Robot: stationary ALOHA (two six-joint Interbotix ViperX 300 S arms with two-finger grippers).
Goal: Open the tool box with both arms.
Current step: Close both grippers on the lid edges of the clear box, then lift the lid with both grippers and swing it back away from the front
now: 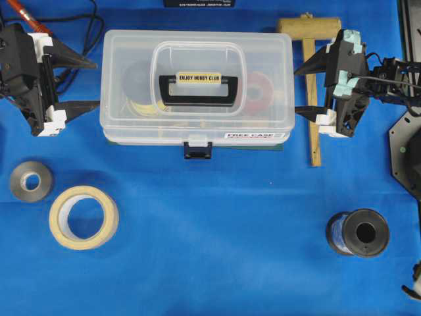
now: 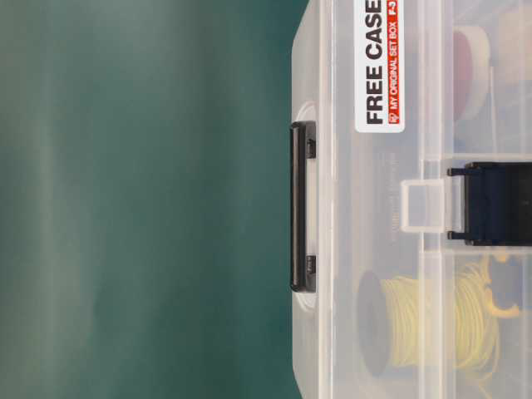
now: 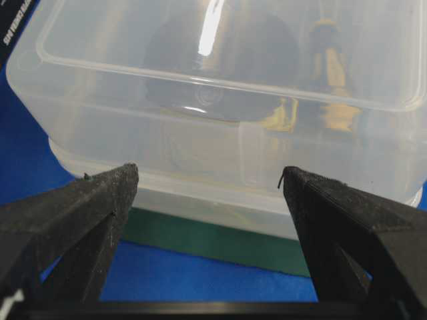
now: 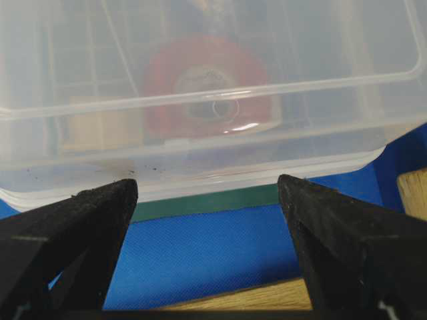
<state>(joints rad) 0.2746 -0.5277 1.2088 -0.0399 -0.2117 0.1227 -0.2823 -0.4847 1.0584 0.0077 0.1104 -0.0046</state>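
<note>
The tool box (image 1: 263, 52) is a clear plastic case lying shut on the blue cloth, its black handle (image 1: 198, 89) flat on the lid and its small black latch (image 1: 198, 150) at the front edge. Open at the box's left end is my left gripper (image 1: 98, 84), its fingertips just short of the wall. My right gripper (image 1: 296, 90) is open at the right end, a small gap away. In the left wrist view the box (image 3: 227, 133) fills the space beyond the open left gripper (image 3: 208, 172). The right wrist view shows the box (image 4: 200, 87) beyond the open right gripper (image 4: 207, 183). The table-level view shows the box (image 2: 374, 249) and its latch (image 2: 499, 204) close up.
A wooden mallet (image 1: 313, 118) lies beside the box's right end, under my right gripper. A masking tape roll (image 1: 59, 224) and a grey roll (image 1: 18, 187) sit front left, a black spool (image 1: 339, 234) front right. A green mat (image 3: 200, 233) lies under the box.
</note>
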